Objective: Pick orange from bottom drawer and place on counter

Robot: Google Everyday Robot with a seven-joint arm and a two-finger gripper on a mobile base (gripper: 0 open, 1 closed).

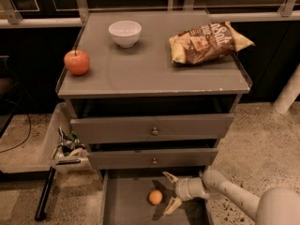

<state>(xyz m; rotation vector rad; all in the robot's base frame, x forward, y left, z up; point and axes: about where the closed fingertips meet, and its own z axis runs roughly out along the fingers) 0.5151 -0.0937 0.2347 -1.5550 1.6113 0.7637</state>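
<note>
The orange (155,197) lies on the floor of the pulled-out bottom drawer (126,205), near its middle. My gripper (170,192) is low over the drawer, just right of the orange, with its two pale fingers spread open, one (169,176) above and one (171,206) below the fruit's level. It holds nothing. The arm reaches in from the lower right. The counter (150,69) is the grey cabinet top above.
On the counter stand a red apple (77,62) at the left edge, a white bowl (125,33) at the back and a chip bag (207,42) at the right. Two upper drawers with knobs (154,131) sit slightly open. A bin with litter (65,146) stands left of the cabinet.
</note>
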